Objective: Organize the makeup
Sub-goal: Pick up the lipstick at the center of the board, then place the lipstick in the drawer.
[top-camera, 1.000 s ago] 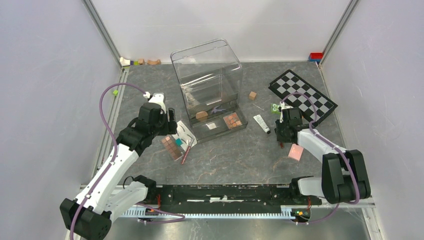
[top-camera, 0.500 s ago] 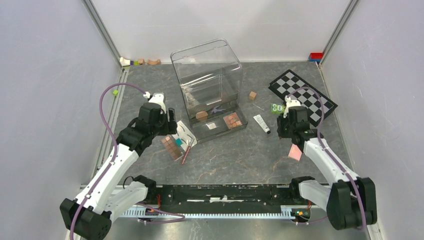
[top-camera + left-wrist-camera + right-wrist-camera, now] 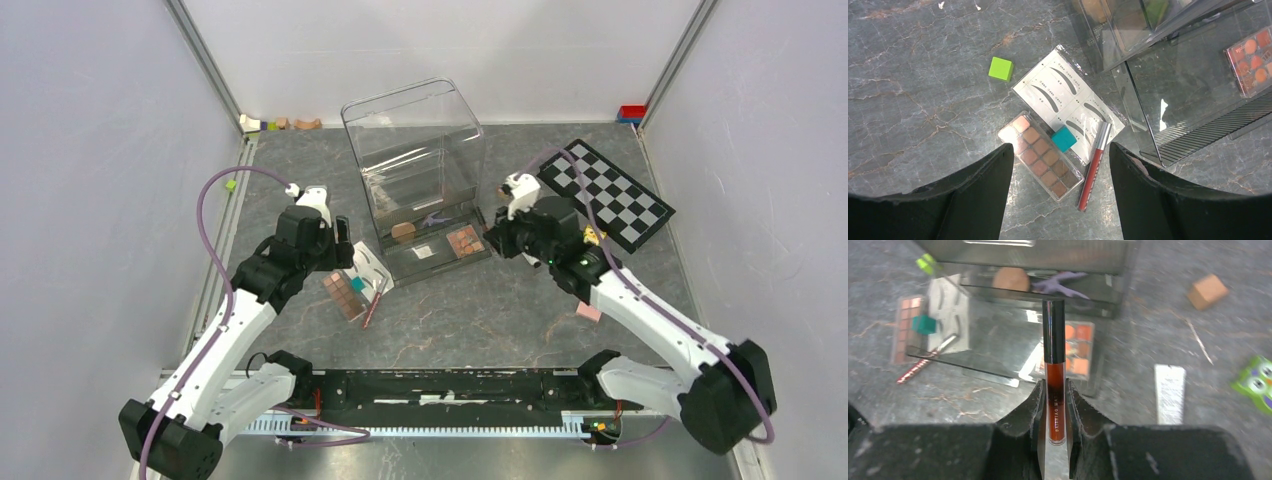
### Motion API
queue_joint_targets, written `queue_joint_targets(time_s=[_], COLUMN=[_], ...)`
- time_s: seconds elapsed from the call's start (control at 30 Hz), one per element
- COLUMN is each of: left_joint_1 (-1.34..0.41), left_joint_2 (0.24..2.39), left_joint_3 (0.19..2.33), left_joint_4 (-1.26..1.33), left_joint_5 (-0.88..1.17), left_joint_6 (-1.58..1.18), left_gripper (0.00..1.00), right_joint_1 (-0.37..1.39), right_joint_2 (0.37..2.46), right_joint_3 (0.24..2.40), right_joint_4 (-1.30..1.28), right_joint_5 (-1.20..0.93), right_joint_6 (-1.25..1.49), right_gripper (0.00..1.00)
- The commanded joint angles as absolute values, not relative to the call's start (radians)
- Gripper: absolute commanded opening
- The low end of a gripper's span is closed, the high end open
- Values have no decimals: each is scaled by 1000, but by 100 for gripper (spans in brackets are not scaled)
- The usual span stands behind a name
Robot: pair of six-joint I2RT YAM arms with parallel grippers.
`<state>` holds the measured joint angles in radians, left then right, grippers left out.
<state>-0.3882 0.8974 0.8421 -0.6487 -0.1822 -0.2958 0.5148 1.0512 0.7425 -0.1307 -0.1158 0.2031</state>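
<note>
The grey marbled bench carries a tall clear organizer at its far middle, with a low tray at the organizer's near foot. A checkerboard lies far right.

The left pincer hangs open over the bench just left of the tray, holding nothing. The right pincer is clamped on a dark red lip gloss tube, whose black cap points toward the organizer. In the top view it is held just right of the tray.

Under the left pincer lies a white eyebrow card. A brown eyeshadow palette sits against its near left edge. A red stick, perhaps a lip liner, lies beside the palette.

A teal cube rests where card and palette meet, and a green cube sits just left of the card.

An orange-toned palette lies in the tray. Farther in are a peach sponge and a lilac star-shaped piece.

Right of the tray on the bench are a white tube, a green owl die and a wooden cube. A pink compact lies near right, partly hidden by the right arm.
</note>
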Motion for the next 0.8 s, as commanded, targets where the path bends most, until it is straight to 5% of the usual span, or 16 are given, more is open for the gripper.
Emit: queue_joint_targets(time_s=[0.0, 0.5, 0.77], left_joint_1=[-384, -384, -384], left_joint_2=[869, 857, 856], left_joint_3=[851, 853, 851], left_joint_4=[-620, -624, -625], left_joint_5=[-202, -218, -222], left_joint_6=[-259, -262, -262], left_gripper=[77, 77, 77], right_joint_1=[619, 799, 802], right_joint_2=[1146, 1379, 1531], right_joint_3=[849, 997, 1148], right_joint_4=[-31, -55, -245], right_joint_5=[-133, -125, -184], right_joint_6=[149, -184, -519], right_gripper=[14, 17, 27])
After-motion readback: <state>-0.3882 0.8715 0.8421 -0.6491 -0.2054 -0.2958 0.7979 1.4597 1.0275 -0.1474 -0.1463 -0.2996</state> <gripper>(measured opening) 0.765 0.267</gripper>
